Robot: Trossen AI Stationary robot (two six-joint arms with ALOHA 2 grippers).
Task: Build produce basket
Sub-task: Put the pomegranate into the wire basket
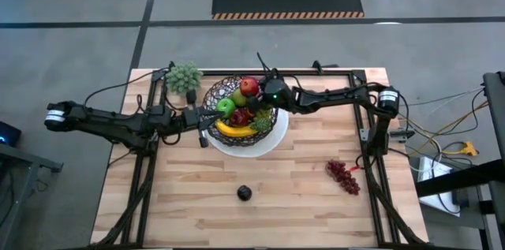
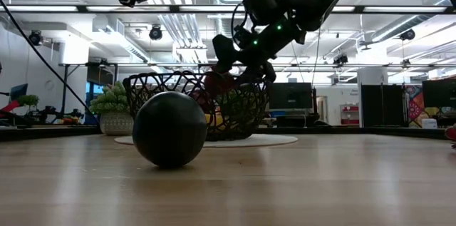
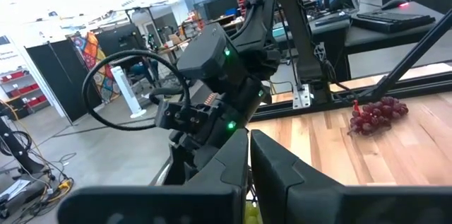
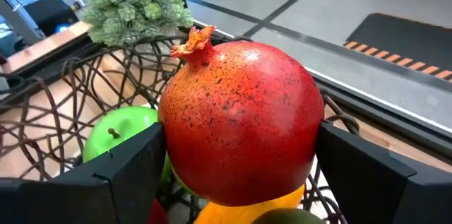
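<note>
The black wire basket (image 1: 215, 92) stands on a white plate (image 1: 272, 143). It holds a banana (image 1: 235, 130), a green apple (image 1: 226, 106) and other produce. My right gripper (image 4: 240, 164) reaches in from the right and is shut on a red speckled fruit with a crown tip (image 4: 240, 111), at rim height in the low view. My left gripper (image 3: 248, 174) is shut and level, well above the basket's left rim (image 1: 203, 121). It does not touch the wire. A dark plum (image 1: 245, 193) and the grapes (image 1: 343, 176) lie on the table. My right gripper pinches the red fruit's two opposite sides (image 4: 164, 136) between its two fingers. It comes from the table's right and slants a little downward. The crown tip (image 4: 192, 42) points up and away from the wrist. Whether the fruit's underside rests on the produce below, I cannot tell.
A pale green leafy cluster (image 1: 184, 77) stands at the far left, just beyond the basket. The black frame rails (image 1: 331, 72) run along the far edge and down both sides. Bare wood lies between the plum and the grapes at the near side.
</note>
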